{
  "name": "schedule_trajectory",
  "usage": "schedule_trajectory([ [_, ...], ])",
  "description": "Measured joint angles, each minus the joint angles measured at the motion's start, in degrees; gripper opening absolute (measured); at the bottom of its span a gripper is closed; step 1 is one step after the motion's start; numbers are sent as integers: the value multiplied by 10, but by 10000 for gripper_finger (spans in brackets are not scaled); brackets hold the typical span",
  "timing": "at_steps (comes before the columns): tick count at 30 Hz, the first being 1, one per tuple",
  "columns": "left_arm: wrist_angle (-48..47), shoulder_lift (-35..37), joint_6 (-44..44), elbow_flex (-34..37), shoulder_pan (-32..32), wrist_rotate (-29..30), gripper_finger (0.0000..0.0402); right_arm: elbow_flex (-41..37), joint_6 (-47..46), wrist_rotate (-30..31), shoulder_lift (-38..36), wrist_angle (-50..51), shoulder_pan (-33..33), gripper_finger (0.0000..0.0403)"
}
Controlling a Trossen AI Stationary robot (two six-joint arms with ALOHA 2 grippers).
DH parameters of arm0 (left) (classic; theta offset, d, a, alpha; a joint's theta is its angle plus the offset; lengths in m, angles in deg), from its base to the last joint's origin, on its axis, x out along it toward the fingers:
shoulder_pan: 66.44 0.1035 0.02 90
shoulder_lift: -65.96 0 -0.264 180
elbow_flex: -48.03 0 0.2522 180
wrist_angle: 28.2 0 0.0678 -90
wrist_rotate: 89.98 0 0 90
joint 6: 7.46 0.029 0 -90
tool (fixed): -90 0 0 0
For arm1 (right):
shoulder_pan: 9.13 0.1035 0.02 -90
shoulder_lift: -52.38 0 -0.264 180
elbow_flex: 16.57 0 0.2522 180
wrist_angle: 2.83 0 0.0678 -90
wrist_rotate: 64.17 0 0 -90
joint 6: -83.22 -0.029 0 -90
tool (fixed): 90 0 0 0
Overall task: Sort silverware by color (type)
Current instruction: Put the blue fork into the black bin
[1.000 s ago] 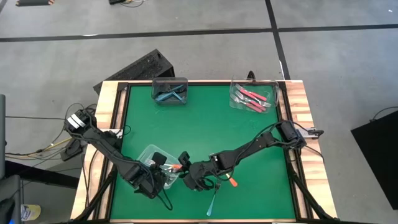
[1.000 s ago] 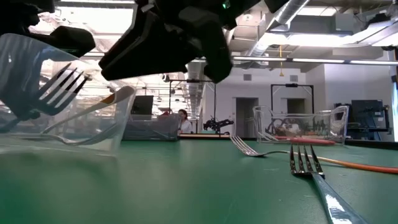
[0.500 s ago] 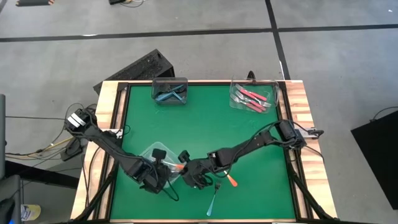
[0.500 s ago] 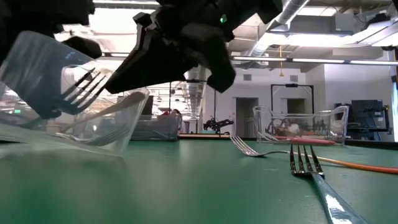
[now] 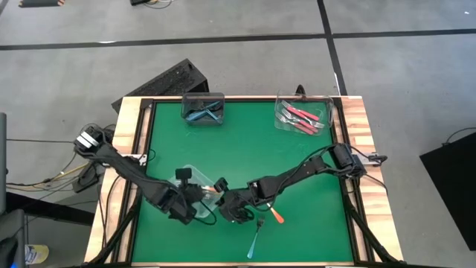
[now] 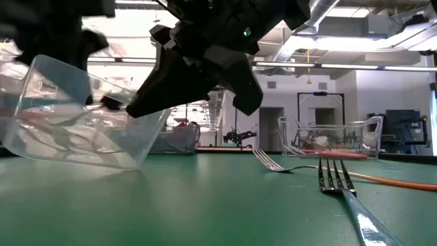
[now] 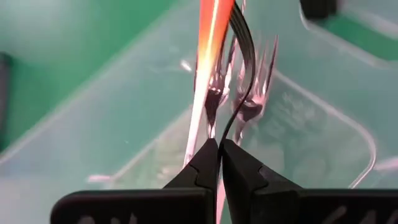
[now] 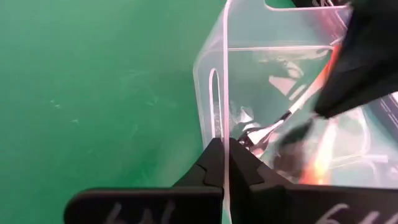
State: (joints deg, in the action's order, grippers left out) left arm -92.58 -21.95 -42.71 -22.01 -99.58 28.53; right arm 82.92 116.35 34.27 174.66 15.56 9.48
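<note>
A clear plastic container (image 5: 195, 192) (image 6: 82, 130) stands tipped near the table's front left, one bottom edge (image 6: 133, 164) on the green mat. Inside it lie forks (image 7: 249, 102), one with an orange handle (image 7: 212, 37). My left gripper (image 5: 186, 202) (image 7: 217, 149) is shut over the inside of the container. My right gripper (image 5: 227, 207) (image 8: 224, 146) is shut at its right side. An orange-handled fork (image 5: 274, 217) and a blue-handled fork (image 5: 253, 240) (image 6: 341, 188) lie flat on the mat to the right. My left gripper holds a fork between its shut fingers, coming steeply from above over the container. Its own fingers hide the exact place of the pinch. The container is tilted, its left side raised. My right gripper pinches the container's thin upright wall at its rim (image 8: 224, 127) between the two fingers. It slants down from the table's right. The wall's edge runs straight out from between the fingers. The container stays tilted, one bottom edge on the mat.
At the far edge stand a container with blue-handled forks (image 5: 203, 109) and a clear container with pink-red-handled forks (image 5: 301, 117) (image 6: 328, 140). A wooden frame (image 5: 130, 156) borders the green mat. The middle of the mat (image 5: 245, 152) is bare.
The clear container has tipped over further, its left side rising while its lower right edge stays on the mat; the forks inside have slid down. My left gripper has rolled and gone up and toward the table's far side. My right gripper has taken hold of the container's wall.
</note>
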Motion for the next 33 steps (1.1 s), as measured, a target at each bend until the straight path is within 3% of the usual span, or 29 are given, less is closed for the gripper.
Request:
schedule_trajectory([
  [6, -3, 62, -32, -2, -23, 101, 1, -1, -3, 9, -4, 14, 3, 14],
  [11, 1, 98, -34, -2, -42, 110, 1, -1, 2, 13, -4, 11, 0, 14],
  [19, -2, 103, -59, -2, -45, 61, 0, -1, 3, 18, -5, 11, -6, 14],
  [33, 17, 126, -72, -2, -64, 157, 0, -1, 63, 58, -14, 97, -10, 15],
])
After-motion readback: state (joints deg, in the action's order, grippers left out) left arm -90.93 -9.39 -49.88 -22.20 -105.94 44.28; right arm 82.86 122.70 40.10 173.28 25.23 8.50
